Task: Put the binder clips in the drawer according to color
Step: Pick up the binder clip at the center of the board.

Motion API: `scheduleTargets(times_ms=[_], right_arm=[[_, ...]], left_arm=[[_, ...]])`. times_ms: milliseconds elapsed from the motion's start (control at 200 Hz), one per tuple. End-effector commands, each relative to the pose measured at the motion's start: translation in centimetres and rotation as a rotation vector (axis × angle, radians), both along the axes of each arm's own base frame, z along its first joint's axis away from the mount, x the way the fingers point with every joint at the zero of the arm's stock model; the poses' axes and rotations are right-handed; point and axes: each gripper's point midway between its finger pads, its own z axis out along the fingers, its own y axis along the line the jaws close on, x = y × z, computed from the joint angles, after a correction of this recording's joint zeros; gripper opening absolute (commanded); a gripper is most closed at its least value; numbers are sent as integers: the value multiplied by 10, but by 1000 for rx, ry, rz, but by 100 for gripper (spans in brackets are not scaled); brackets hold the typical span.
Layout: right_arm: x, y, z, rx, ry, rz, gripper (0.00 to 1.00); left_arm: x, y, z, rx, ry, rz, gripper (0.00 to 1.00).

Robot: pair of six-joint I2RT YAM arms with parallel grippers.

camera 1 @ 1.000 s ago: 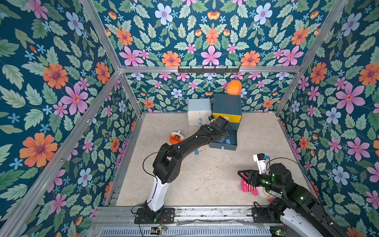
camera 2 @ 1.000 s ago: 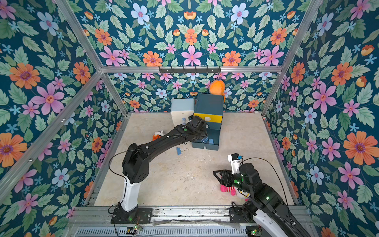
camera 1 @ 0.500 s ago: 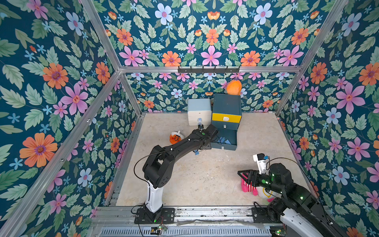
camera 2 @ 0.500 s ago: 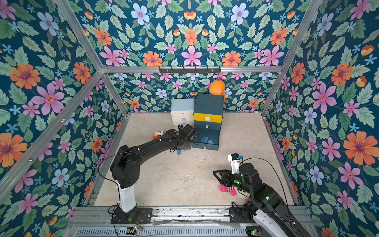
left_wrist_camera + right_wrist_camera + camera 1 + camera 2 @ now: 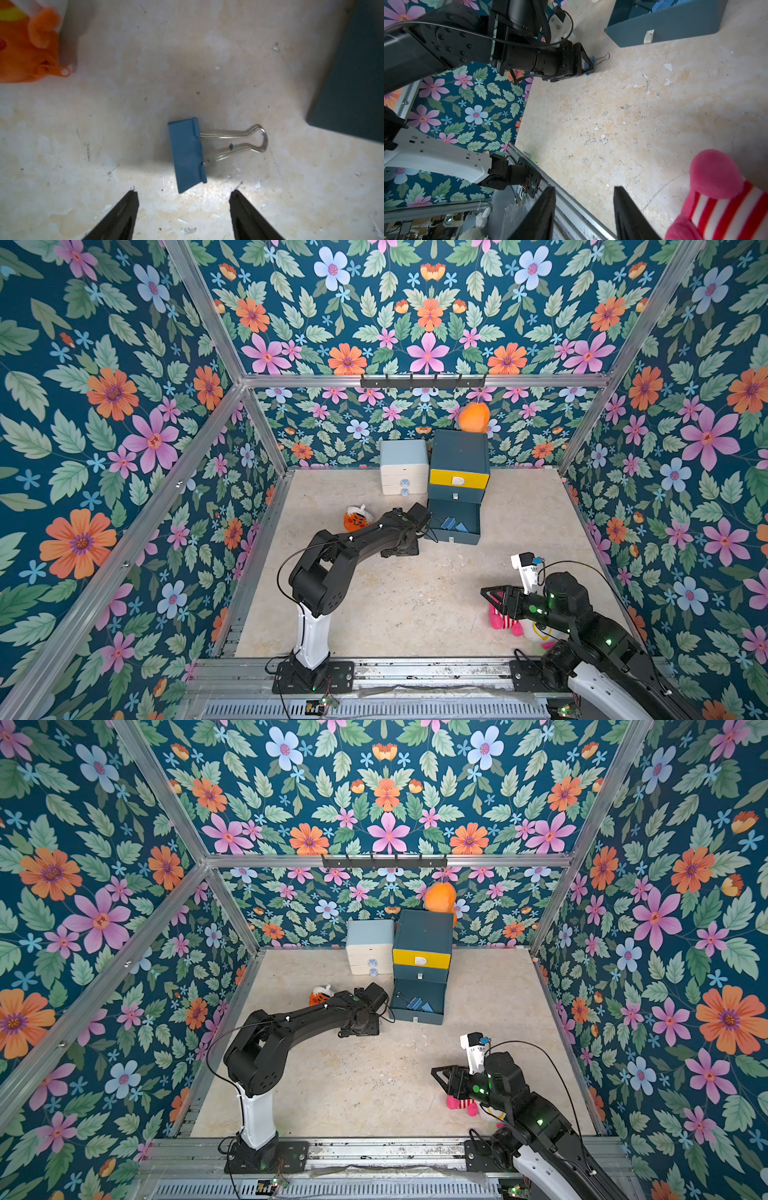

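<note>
A blue binder clip (image 5: 187, 155) with silver wire handles lies flat on the floor. My left gripper (image 5: 184, 194) hangs open just short of it, its jaws wider than the clip's body. In both top views that gripper (image 5: 399, 549) points down at the floor left of the drawer (image 5: 459, 456), and it hides the clip. The bottom drawer (image 5: 454, 537) stands pulled out with blue clips (image 5: 453, 524) inside. The right wrist view shows the clip (image 5: 592, 58) peeking past the left gripper's fingers. My right gripper (image 5: 584, 188) is open and empty near the front right.
A white and pale-blue drawer unit (image 5: 404, 466) stands beside the cabinet. An orange toy (image 5: 355, 519) lies left of my left arm. An orange plush (image 5: 473, 416) sits on the cabinet. A pink and red-striped plush (image 5: 505, 620) lies under my right arm.
My left arm has drawn back from the open bottom drawer and lowered its gripper over the floor to the drawer's left. The right gripper's jaws have narrowed a little; that arm has stayed put.
</note>
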Motion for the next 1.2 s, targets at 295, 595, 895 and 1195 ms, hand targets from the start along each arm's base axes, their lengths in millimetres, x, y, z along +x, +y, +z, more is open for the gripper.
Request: scheduleTargets(times_ms=[295, 595, 895, 1195], right_arm=[[15, 1, -2, 2, -61, -42, 48], [20, -3, 0, 5, -79, -74, 46], [21, -3, 0, 7, -77, -83, 45], [23, -3, -1, 7, -74, -93, 45]], left_arm=[[11, -1, -15, -24, -4, 7, 69], [13, 1, -18, -6, -10, 6, 57], [9, 3, -21, -17, -10, 11, 39], [9, 2, -14, -30, -29, 8, 28]])
